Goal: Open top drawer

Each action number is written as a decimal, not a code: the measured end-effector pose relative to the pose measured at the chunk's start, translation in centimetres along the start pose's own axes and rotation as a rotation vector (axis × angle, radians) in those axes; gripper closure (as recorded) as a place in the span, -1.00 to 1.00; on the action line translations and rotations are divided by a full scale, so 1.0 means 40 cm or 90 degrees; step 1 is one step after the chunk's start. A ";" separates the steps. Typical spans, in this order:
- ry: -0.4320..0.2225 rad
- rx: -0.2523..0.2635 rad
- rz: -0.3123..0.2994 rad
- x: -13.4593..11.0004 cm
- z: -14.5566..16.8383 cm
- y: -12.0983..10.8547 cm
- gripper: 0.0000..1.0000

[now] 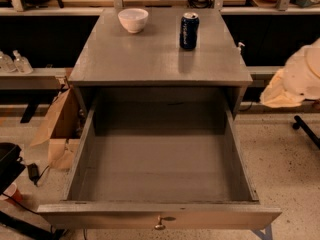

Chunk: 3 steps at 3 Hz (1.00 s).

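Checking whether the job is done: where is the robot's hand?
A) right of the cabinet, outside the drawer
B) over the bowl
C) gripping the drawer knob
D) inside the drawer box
A: the hand sits right of the cabinet, outside the wide-open top drawer.

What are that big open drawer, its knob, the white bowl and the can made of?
Top drawer: looks like grey-painted wood, matte. Knob: brassy metal, shiny. Bowl: probably glazed ceramic, glossy white. Can: likely aluminium, printed dark blue. The end effector hangs right of the cabinet.

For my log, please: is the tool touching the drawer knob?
No, the tool is right of the top drawer, far from its knob.
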<state>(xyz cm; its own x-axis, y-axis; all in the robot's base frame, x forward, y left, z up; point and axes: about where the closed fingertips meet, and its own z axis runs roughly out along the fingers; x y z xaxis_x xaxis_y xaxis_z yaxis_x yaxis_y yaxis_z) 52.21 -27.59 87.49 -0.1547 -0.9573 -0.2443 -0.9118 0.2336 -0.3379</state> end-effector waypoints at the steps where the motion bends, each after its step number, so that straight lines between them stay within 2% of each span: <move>1: -0.020 0.102 0.007 0.044 -0.183 0.032 -0.12; 2: -0.004 0.177 0.000 0.040 -0.313 0.116 -0.57; 3: 0.004 0.194 -0.004 0.032 -0.353 0.142 -1.00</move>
<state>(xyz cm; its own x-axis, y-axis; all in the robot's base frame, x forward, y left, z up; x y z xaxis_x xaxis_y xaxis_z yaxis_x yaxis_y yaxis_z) 41.47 -29.91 98.08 -0.1526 -0.9598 -0.2358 -0.7566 0.2669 -0.5969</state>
